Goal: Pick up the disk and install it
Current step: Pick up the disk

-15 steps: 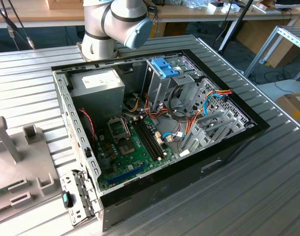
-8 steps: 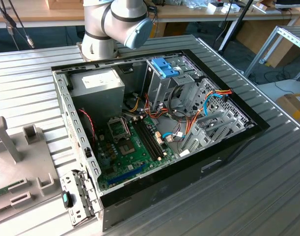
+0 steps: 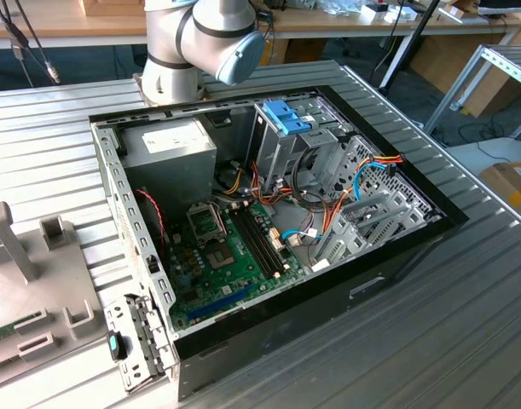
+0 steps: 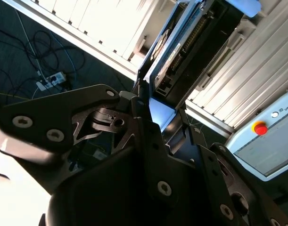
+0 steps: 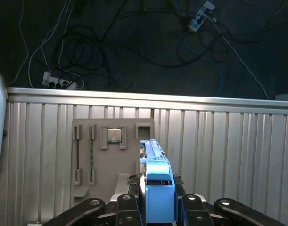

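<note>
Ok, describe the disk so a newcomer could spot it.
In the first wrist view, find the ribbed metal table and the grey parts tray on it. The gripper clamps the disk edge-on in front of that tray. Its light-blue edging stands out from the grey.

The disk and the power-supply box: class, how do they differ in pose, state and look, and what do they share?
The disk is clamped in the gripper; the power-supply box sits mounted in a corner of the open case. The disk has a light-blue frame; the power-supply box is plain grey with a white label. Both are rectangular metal parts.
</note>
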Available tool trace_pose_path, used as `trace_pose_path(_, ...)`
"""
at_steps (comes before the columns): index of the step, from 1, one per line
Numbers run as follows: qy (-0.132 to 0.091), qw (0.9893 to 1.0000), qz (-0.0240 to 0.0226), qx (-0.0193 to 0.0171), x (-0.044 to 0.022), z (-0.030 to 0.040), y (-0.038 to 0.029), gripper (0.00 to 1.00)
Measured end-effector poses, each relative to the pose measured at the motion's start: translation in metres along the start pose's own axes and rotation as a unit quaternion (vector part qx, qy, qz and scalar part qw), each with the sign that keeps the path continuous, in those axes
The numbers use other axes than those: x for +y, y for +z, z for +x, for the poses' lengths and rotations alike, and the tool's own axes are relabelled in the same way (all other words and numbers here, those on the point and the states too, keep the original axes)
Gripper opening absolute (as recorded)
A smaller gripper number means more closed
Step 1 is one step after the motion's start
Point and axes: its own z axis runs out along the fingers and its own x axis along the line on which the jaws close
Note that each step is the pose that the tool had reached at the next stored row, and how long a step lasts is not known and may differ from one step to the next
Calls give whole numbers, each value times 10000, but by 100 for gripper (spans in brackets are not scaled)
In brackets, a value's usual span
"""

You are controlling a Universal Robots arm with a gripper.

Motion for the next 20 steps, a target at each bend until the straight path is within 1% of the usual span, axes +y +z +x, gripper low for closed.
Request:
trace_pose_path(2, 0, 10000, 0, 0, -72, 3, -1, 37)
trace_pose_path(4, 0, 10000, 0, 0, -114, 5, -1, 37)
trace_pose_path(8, 0, 10000, -1, 0, -285, 11, -4, 37)
trace_pose_path(9, 0, 10000, -1, 0, -317, 12, -4, 37)
trace_pose_path(11, 0, 10000, -2, 0, -336, 12, -5, 37)
trace_pose_path(18, 0, 10000, -2, 0, -340, 12, -5, 37)
trace_pose_path(20, -1, 10000, -2, 0, -358, 14, -6, 37)
